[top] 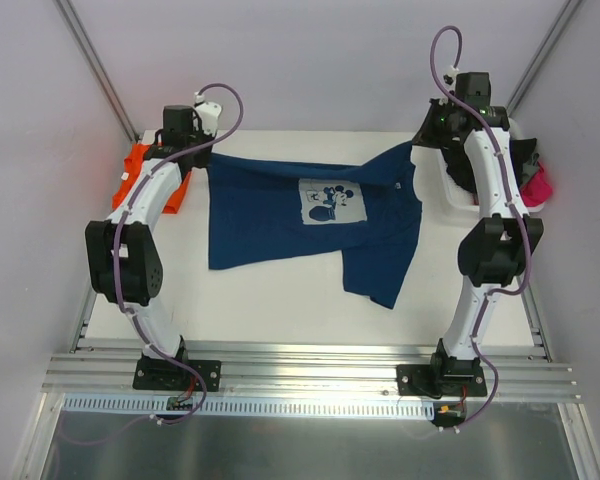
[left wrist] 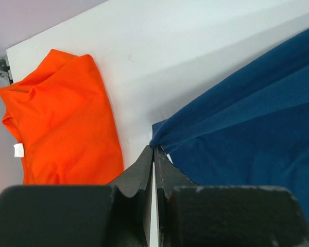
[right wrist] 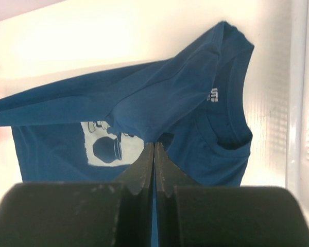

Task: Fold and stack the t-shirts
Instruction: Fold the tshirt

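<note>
The navy blue t-shirt (top: 280,215) lies spread across the middle of the table, its pale chest print (top: 332,203) facing up and one part folded down at the front right. My left gripper (top: 206,158) is shut on its far left corner; in the left wrist view the pinched cloth (left wrist: 167,131) bunches at the gripper (left wrist: 154,148). My right gripper (top: 421,146) is shut on the shirt's far right edge and lifts a fold (right wrist: 159,110) near the collar (right wrist: 229,116), at the gripper (right wrist: 154,144). The orange t-shirt (top: 138,172) lies folded at the far left (left wrist: 62,123).
A white bin (top: 458,190) at the far right holds dark and pink cloth (top: 533,180); its wall shows in the right wrist view (right wrist: 303,103). Walls enclose the table on the left, back and right. A metal rail (top: 310,370) runs along the near edge.
</note>
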